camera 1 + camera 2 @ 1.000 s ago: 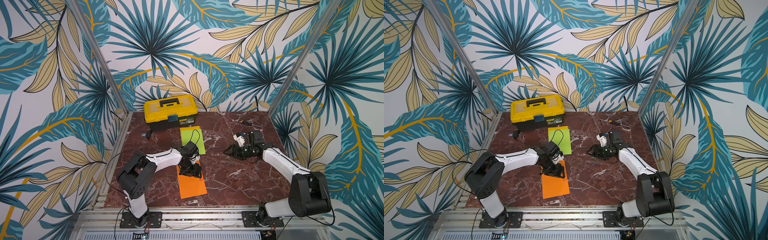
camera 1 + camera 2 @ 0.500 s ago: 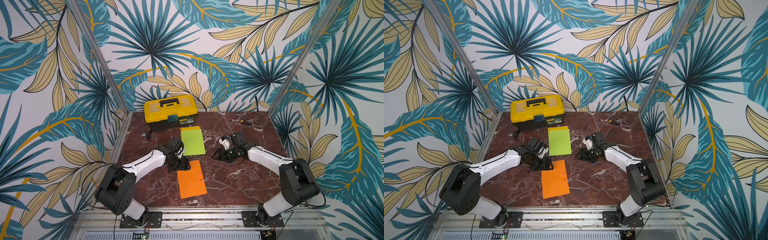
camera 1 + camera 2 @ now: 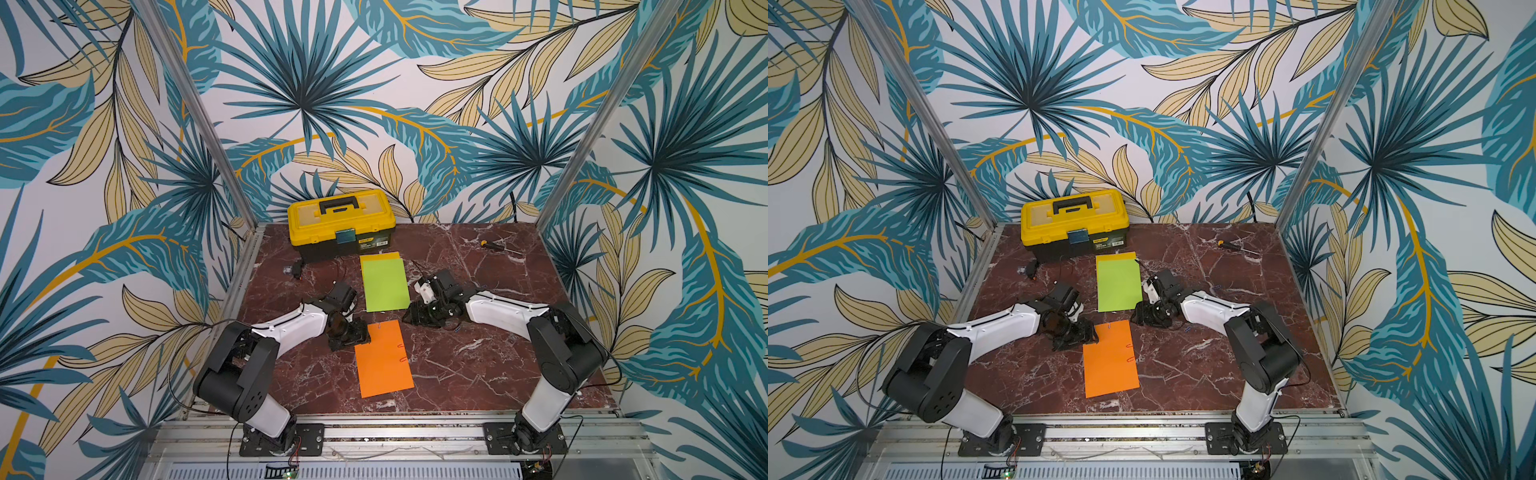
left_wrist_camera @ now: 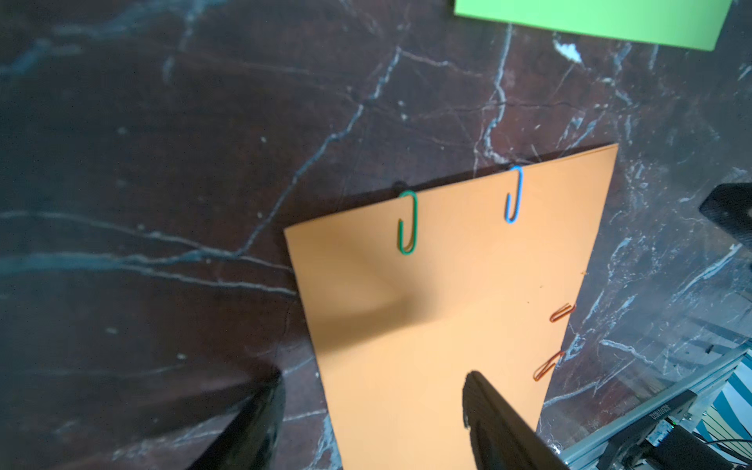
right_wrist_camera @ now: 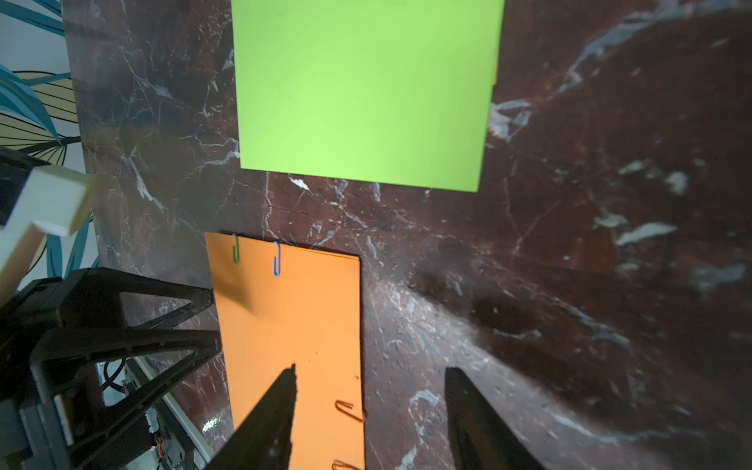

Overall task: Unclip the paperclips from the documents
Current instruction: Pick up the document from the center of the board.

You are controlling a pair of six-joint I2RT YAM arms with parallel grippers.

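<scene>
The orange document (image 3: pixel 384 361) lies flat at the table's middle, with the lime green document (image 3: pixel 384 284) behind it and a yellow document (image 3: pixel 379 255) peeking out beyond that. On the orange sheet's far edge sit a green paperclip (image 4: pixel 408 223) and a blue paperclip (image 4: pixel 514 195). Two red paperclips (image 4: pixel 562 312) hang on its right edge. My left gripper (image 3: pixel 357 336) is open, low at the sheet's far left corner, straddling its left edge (image 4: pixel 372 390). My right gripper (image 3: pixel 415 316) is open and empty, just off the sheet's far right corner.
A yellow-and-black toolbox (image 3: pixel 338 222) stands at the back, close behind the sheets. A small screwdriver (image 3: pixel 490 246) lies at the back right. A loose blue paperclip (image 3: pixel 1189 328) rests on the marble by the right arm. A small black object (image 3: pixel 296 270) sits left of the green sheet.
My left gripper has come off the top of the orange sheet and now sits at its far left corner. My right gripper has moved left, from the table's right side toward the sheets.
</scene>
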